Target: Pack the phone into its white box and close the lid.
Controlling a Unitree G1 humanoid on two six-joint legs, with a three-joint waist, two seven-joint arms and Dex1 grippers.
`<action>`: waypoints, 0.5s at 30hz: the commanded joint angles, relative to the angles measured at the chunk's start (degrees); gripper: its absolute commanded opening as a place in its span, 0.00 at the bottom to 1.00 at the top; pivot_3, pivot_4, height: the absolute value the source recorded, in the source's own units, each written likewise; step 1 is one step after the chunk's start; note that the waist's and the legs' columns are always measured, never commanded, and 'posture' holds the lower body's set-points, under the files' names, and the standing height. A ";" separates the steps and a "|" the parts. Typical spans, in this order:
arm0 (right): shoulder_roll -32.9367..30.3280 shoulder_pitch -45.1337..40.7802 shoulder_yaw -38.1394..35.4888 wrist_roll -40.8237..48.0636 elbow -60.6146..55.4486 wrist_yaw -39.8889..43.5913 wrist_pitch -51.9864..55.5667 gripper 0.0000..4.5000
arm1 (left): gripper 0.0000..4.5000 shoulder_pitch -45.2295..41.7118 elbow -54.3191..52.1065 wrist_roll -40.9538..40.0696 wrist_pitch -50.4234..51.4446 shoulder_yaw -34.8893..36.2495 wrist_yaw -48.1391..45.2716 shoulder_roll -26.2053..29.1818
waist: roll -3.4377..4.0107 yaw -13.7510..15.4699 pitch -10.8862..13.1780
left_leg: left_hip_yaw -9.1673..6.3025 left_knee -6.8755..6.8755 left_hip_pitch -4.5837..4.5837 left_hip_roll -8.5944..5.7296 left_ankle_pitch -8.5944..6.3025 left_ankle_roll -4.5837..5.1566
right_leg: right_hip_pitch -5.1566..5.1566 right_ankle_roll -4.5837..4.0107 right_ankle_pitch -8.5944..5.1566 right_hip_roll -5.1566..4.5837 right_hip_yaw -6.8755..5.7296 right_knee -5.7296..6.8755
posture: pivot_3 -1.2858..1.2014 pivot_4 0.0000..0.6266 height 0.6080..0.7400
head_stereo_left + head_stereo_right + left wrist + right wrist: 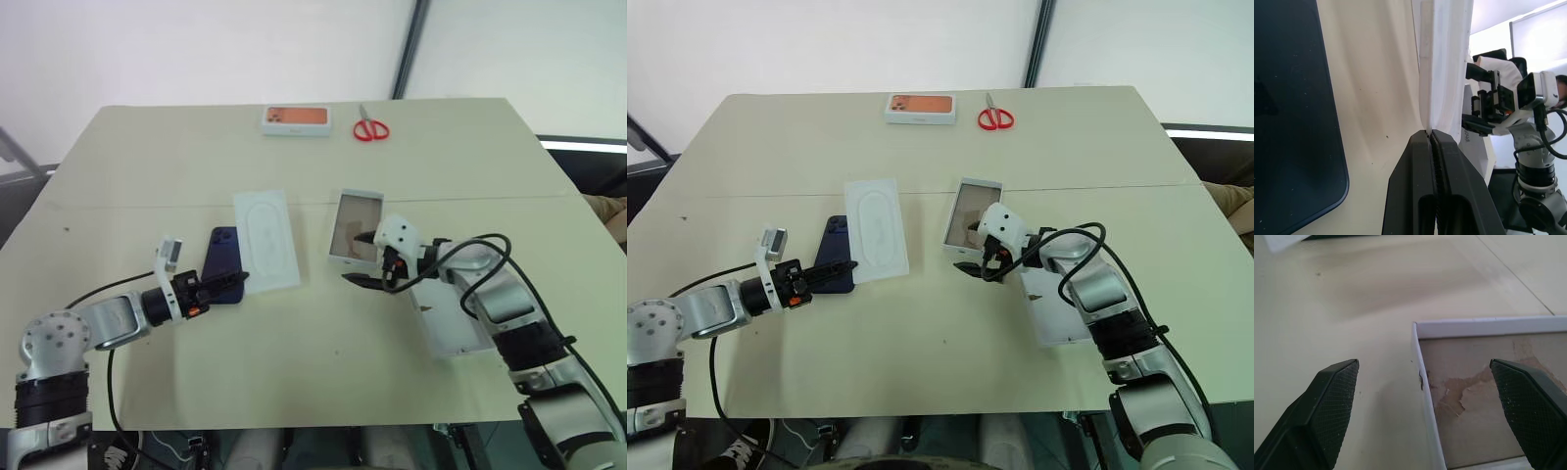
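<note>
The dark navy phone (221, 262) lies flat left of centre. Just right of it, off the box, lies the white moulded tray (266, 240) with an oval recess. My left gripper (239, 279) is shut, its tips against the tray's near corner (1436, 73); whether they pinch it I cannot tell. The white box (355, 227) lies open at the centre, its brownish bottom (1484, 382) bare. My right gripper (363, 259) is open over the box's near end, one finger on each side of a box corner. The lid (448, 323) rests right of the box, partly under my right forearm.
At the table's far edge sit a small orange-topped box (295, 119) and red-handled scissors (370, 128). A black cable loops over my right arm (490, 250).
</note>
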 commanded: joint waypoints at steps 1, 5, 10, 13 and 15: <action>0.77 -1.93 -0.66 0.16 -0.67 -0.17 0.34 1.00 | 0.01 -0.72 -1.54 -1.03 -0.50 0.65 0.18 -0.71 | 0.00 0.00 0.00 | 0.00 0.01 0.00 0.00 0.00 0.00 | 0.00 0.00 0.00 0.00 0.00 0.01 | 0.52 0.24 1.00; 0.70 -1.54 -0.88 0.98 -1.01 0.72 1.99 0.94 | 0.00 -0.92 -1.78 -0.71 -0.73 0.60 0.70 -1.38 | 0.00 0.00 0.00 | 0.00 0.01 0.00 0.00 0.00 0.00 | 0.00 0.00 0.00 0.01 0.00 0.02 | 0.52 0.24 1.00; 1.29 -2.42 0.94 -0.85 -0.60 0.82 1.64 0.47 | 0.00 -1.47 -1.85 -0.76 -0.56 0.15 1.39 -1.99 | 0.00 -0.01 0.00 | 0.00 0.01 0.00 0.00 0.00 0.00 | 0.01 0.00 0.00 0.01 0.00 0.02 | 0.52 0.24 1.00; 1.32 -2.38 2.22 -2.97 1.12 0.01 1.03 0.11 | 0.00 -1.91 -1.96 -0.91 -0.29 0.13 1.64 -2.02 | 0.00 -0.02 0.00 | 0.00 0.01 0.00 0.00 0.00 0.00 | 0.00 0.00 0.00 0.02 0.00 0.03 | 0.52 0.24 1.00; 0.73 -2.08 3.55 -5.03 2.41 -0.23 0.07 0.01 | 0.00 -2.09 -2.03 -0.97 -0.26 0.22 1.86 -2.04 | 0.00 0.01 -0.01 | 0.00 0.01 0.00 0.00 0.00 0.00 | 0.00 0.00 0.00 0.03 -0.01 0.03 | 0.52 0.24 1.00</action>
